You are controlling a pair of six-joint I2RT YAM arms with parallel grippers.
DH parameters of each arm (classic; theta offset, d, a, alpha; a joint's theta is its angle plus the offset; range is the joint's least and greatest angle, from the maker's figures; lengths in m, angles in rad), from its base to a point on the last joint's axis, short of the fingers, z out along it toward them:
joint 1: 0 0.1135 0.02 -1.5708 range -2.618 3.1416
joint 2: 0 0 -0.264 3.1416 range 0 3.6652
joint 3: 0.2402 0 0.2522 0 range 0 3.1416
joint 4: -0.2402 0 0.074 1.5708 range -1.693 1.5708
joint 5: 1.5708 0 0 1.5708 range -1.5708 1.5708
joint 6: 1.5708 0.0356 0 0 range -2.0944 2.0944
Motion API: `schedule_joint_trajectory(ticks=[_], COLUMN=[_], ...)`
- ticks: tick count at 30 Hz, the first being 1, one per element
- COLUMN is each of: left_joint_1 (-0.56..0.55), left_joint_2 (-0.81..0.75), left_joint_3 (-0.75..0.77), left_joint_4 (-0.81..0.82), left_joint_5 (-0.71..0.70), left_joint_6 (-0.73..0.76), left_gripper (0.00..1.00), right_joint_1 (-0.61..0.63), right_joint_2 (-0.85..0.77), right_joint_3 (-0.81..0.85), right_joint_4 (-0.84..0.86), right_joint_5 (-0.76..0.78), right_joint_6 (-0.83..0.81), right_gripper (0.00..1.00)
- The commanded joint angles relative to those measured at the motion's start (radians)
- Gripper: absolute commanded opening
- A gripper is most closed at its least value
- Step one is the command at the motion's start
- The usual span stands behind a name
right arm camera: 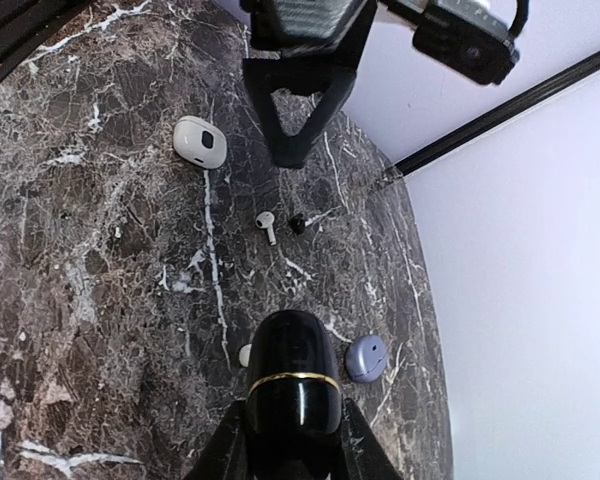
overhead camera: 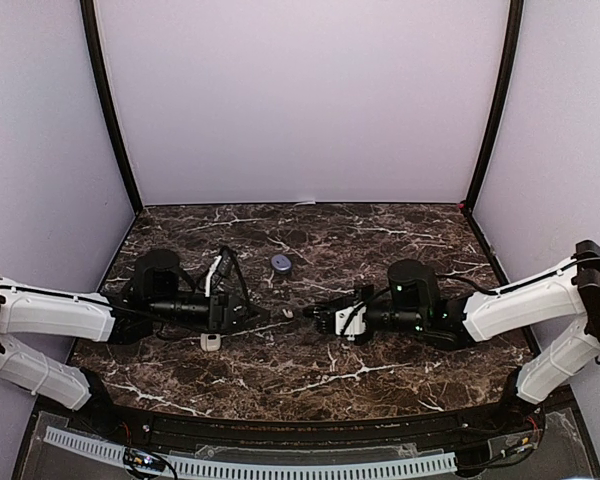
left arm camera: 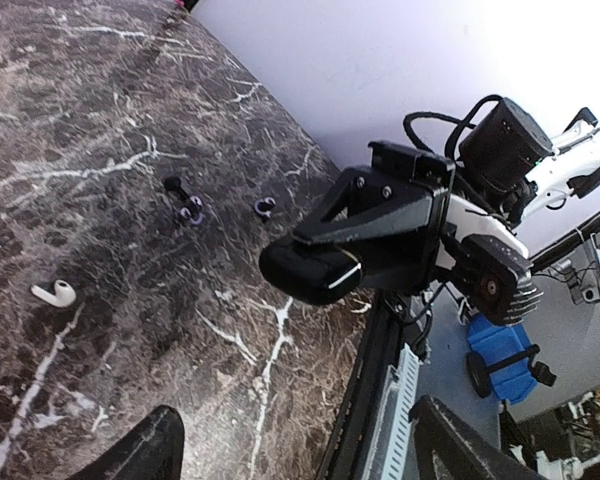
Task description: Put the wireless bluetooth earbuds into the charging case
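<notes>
My right gripper [right arm camera: 292, 425] is shut on a glossy black charging case [right arm camera: 292, 370] with a gold band, closed and held well above the marble. The left wrist view shows that same case [left arm camera: 310, 270] in the right fingers. My left gripper [left arm camera: 295, 435] is open, nothing between its fingers, facing the right gripper [overhead camera: 316, 318]. A white stemmed earbud [right arm camera: 266, 225] and a black earbud [right arm camera: 297, 224] lie on the table between the two grippers. In the left wrist view, the white earbud [left arm camera: 54, 293] lies left, with two dark earbuds [left arm camera: 185, 205] [left arm camera: 265, 206] farther off.
A white case [right arm camera: 199, 140] lies beside the left gripper [right arm camera: 292, 150]. A round purple case [right arm camera: 366, 358] sits to the right of the held case, and a small white piece [right arm camera: 244, 354] shows at its left. The table's near edge [left arm camera: 365, 370] runs close by.
</notes>
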Motion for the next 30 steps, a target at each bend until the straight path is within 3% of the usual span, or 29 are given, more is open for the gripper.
schedule_joint_trajectory(ticks=[1, 22, 30], left_joint_1=[0.002, 0.000, -0.007], left_joint_2=[0.069, 0.352, 0.386], left_joint_3=[-0.031, -0.004, 0.017], left_joint_4=[0.182, 0.616, 0.624], left_joint_5=[0.141, 0.285, 0.321], left_joint_6=[-0.123, -0.646, -0.714], left_gripper=[0.88, 0.78, 0.75], right_joint_1=[0.022, 0.124, 0.158], right_joint_2=[0.005, 0.053, 0.054], right_joint_3=[0.002, -0.071, -0.096], right_joint_4=[0.099, 0.349, 0.368], right_joint_5=[0.047, 0.214, 0.269], right_joint_6=[-0.090, -0.412, -0.493], right_gripper=[0.19, 0.19, 0.20])
